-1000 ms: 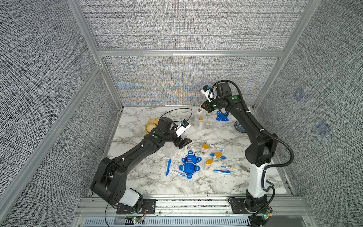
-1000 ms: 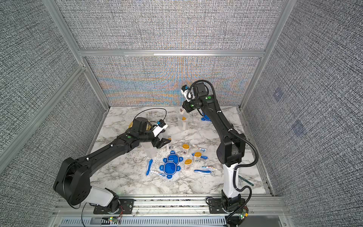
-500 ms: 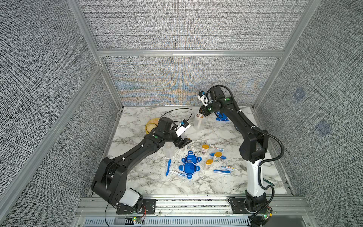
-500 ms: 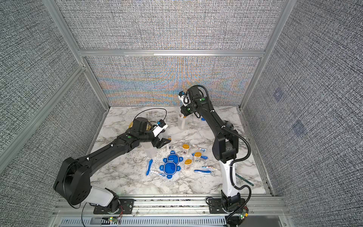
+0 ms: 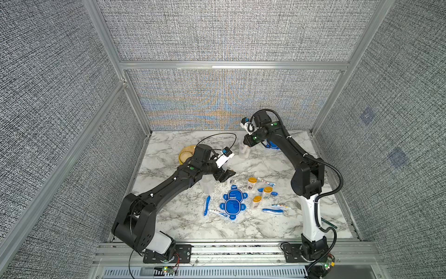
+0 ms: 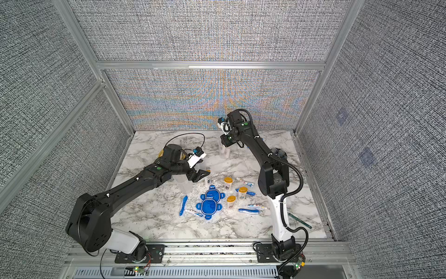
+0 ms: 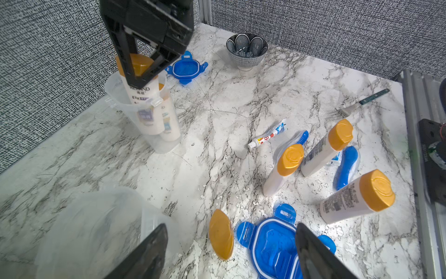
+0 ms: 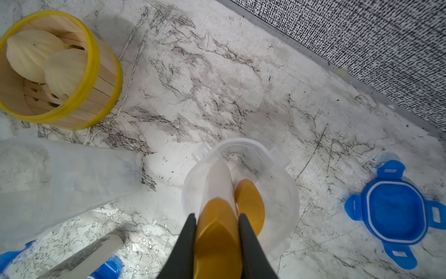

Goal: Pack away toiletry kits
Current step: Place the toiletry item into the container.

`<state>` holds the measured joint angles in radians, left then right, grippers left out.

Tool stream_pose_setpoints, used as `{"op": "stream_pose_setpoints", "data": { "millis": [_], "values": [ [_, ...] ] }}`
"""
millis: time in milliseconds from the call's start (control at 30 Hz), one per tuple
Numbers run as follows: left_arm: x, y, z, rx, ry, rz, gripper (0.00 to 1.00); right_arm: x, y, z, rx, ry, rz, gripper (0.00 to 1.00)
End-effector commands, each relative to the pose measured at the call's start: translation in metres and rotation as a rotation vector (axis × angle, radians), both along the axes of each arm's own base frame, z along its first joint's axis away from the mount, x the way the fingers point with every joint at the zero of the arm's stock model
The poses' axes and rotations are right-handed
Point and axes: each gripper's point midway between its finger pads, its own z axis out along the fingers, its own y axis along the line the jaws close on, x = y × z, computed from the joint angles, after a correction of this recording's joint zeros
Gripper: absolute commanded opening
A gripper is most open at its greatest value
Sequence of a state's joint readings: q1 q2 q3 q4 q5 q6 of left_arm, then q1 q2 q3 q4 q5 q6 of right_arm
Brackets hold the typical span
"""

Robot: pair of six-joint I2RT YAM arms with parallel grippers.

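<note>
The right gripper [image 8: 216, 218] is closed narrowly on the orange cap of a white bottle [image 8: 218, 178], whose body hangs inside the clear tub [image 8: 286, 193] beside a second bottle [image 8: 251, 200]. The left gripper [image 7: 231, 229] stands wide and empty, well apart from that tub. The bottle is judged light, stiff and smooth, so grip it across the cap's flat sides; the light tub could tip if nudged.

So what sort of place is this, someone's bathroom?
Probably a robot test booth: grey fabric walls in aluminium framing, a left arm and right arm bolted to a rail.
</note>
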<state>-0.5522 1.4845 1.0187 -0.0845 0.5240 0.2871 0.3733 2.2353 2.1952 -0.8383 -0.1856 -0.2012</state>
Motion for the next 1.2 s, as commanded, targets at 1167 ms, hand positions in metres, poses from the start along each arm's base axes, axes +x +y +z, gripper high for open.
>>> {"op": "stream_pose_setpoints", "data": {
  "millis": [1167],
  "values": [
    [-0.034, 0.033, 0.020, -0.088, 0.028, 0.137, 0.81, -0.163, -0.041, 0.079, 0.207, -0.143, 0.019, 0.58]
  ]
}}
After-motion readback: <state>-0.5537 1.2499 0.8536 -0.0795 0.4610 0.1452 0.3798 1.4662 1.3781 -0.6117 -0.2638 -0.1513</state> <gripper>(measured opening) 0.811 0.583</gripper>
